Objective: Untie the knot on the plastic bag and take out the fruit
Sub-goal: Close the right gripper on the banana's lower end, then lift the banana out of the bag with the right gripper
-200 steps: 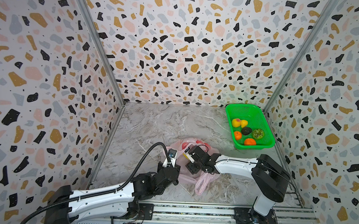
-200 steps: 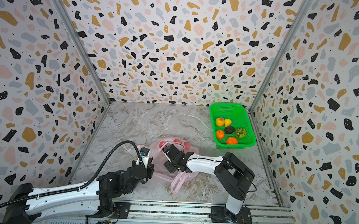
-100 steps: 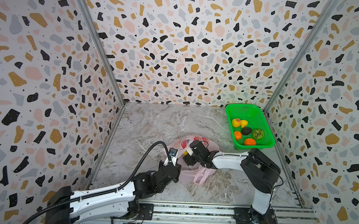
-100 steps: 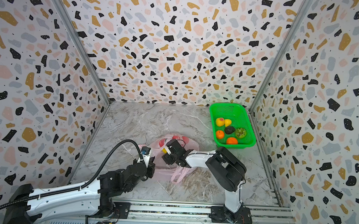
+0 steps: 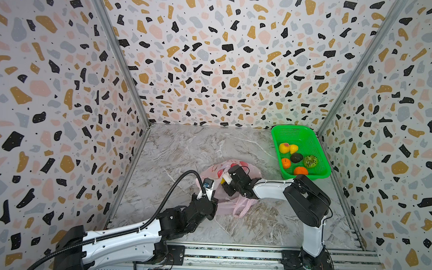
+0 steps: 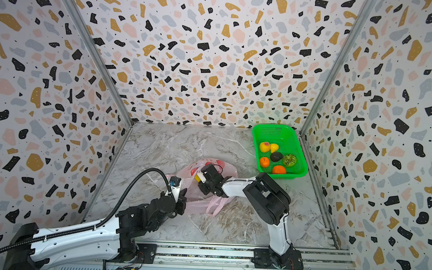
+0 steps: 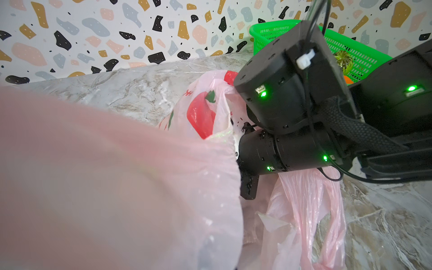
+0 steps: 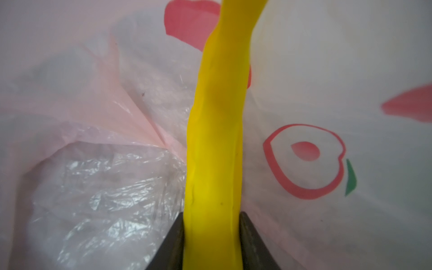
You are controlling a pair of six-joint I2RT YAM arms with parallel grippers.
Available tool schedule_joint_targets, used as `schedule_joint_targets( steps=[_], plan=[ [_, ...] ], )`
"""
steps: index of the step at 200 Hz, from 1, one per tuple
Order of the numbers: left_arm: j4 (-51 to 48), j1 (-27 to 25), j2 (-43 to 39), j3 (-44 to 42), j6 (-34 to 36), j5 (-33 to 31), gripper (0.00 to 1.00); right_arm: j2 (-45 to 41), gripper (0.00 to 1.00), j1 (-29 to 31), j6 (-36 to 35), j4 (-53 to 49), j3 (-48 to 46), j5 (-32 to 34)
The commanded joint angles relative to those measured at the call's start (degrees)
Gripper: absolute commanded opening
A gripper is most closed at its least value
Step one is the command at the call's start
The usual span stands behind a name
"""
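Observation:
The pale pink plastic bag [image 5: 214,169] [image 6: 229,166] lies open near the middle of the marble floor. My right gripper [image 8: 211,224] reaches inside it, shut on a yellow banana [image 8: 217,140] that stands between its two dark fingers. In both top views a bit of the banana shows beside the gripper. My left gripper [image 5: 212,202] [image 6: 182,202] sits at the bag's near edge, shut on the film. In the left wrist view the stretched film [image 7: 117,175] covers its jaws. The knot is not in view; the loop handles [image 5: 241,206] [image 7: 308,210] trail loose on the floor.
A green mesh basket [image 5: 278,133] [image 6: 258,132] stands at the back right against the wall. It holds two peaches [image 5: 284,147], an avocado [image 5: 296,157], a bumpy green fruit and two tangerines [image 5: 286,163]. Patterned walls close three sides; a rail runs along the front.
My right gripper has pushed deeper into the bag toward the back and its jaws have closed on the banana. The left arm has hardly moved.

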Motion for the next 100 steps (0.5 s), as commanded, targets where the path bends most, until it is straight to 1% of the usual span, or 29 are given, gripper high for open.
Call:
schedule_joint_targets(
  steps=[1, 48, 100],
  plan=[
    [1.29, 0.44, -0.73, -0.78, 0.66, -0.37, 0.00, -2.51, 0.27, 0.97, -0.40, -1.93, -1.52, 1.06],
    [0.15, 0.44, -1.09, -0.48, 0.09, -2.52, 0.00, -7.33, 0.25, 3.25, 0.22, -5.15, -2.02, 2.61],
    [-0.74, 0.44, -1.27, -0.69, -0.57, -2.83, 0.00, -13.54, 0.25, 3.72, 5.15, -13.11, -1.84, 4.73]
  ],
)
